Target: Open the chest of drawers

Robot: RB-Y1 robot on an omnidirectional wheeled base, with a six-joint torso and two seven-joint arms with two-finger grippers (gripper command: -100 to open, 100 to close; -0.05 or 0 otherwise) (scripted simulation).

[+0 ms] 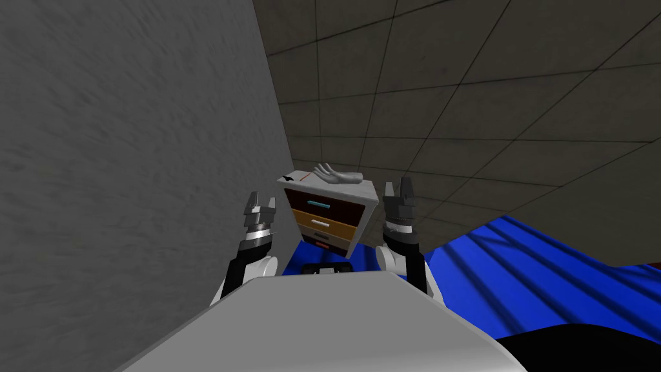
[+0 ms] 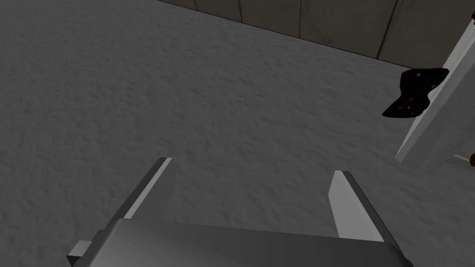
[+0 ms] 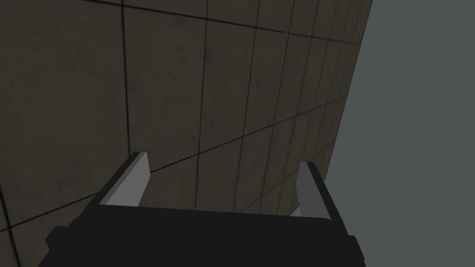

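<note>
Standing just beside the grey wall (image 1: 129, 161), the chest of drawers (image 1: 329, 216) faces the robot, its drawers apparently all shut; a grey model hand (image 1: 335, 174) lies on top. The left gripper (image 1: 260, 203) and right gripper (image 1: 398, 190) flank it, fingers spread wide and empty, seemingly readied for a handle (image 1: 319, 204) not yet reached.

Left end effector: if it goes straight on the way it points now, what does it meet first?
Probably the grey wall, which lies straight ahead of the open left end effector. The chest of drawers sits off to one side of that line. Distance to the wall is unclear.
</note>
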